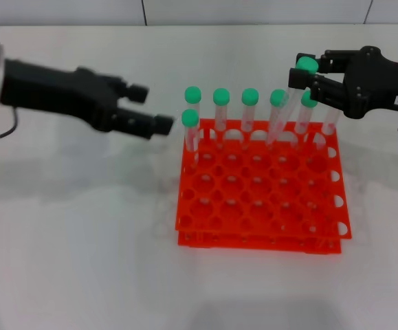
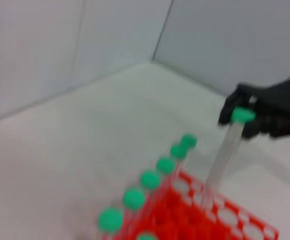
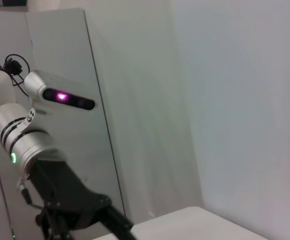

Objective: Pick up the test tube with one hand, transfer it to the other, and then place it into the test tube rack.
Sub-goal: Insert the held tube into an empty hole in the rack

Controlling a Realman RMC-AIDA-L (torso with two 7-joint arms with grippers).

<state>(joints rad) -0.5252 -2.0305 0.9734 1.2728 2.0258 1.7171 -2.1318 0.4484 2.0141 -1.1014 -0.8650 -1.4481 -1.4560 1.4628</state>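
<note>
Over the test tube rack [image 1: 260, 185], the test tube [image 1: 289, 103] slanted, cap up.

Glossy orange plastic rack [image 1: 253, 199], clear tube [image 1: 284, 113]

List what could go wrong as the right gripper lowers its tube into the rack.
1. The held test tube hangs tilted in the right gripper; its tip may catch a hole's rim on the test tube rack.
2. It hangs close to the standing tubes in the back row and could knock one.
</note>
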